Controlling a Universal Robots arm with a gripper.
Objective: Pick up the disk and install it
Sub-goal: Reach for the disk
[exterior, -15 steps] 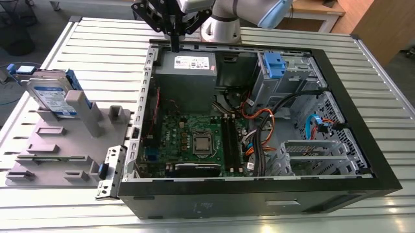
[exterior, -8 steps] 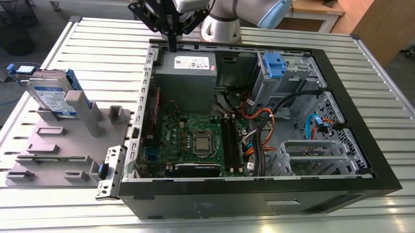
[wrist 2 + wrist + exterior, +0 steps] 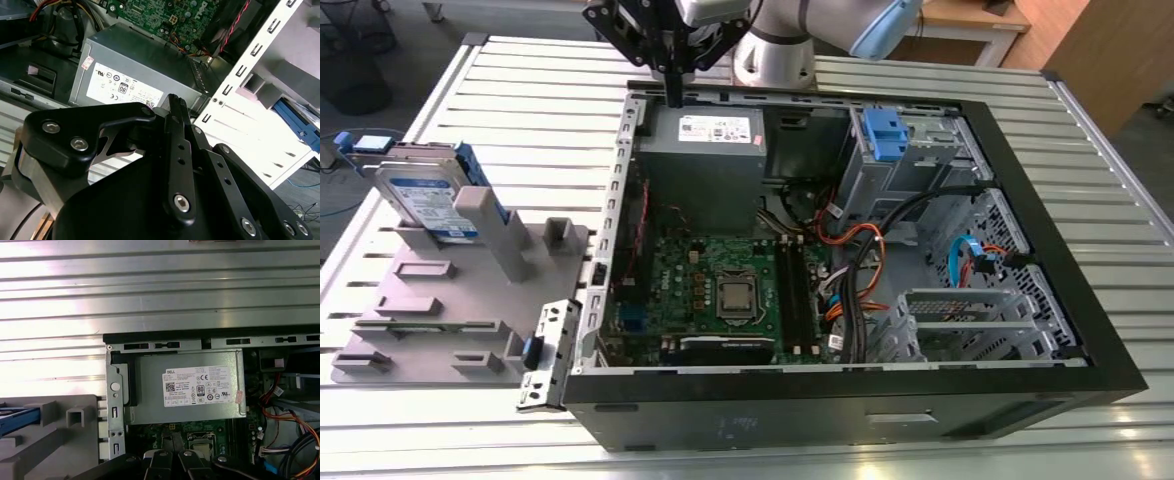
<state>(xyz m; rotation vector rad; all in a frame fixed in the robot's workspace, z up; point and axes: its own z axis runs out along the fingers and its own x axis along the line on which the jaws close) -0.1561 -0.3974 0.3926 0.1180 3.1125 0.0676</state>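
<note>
The silver-grey robot arm (image 3: 774,55) with pale blue joint caps (image 3: 881,25) stands at the far side of the exterior view, and its wrist is bent so the tool points straight down. The black metal two-finger gripper (image 3: 674,93) hangs vertical. Its fingers are pressed together into one narrow tip with nothing between them. Over in the second wrist view, the bolted black linkage bars (image 3: 220,170) fold inward and the slim fingers (image 3: 177,135) sit flush against each other.
</note>
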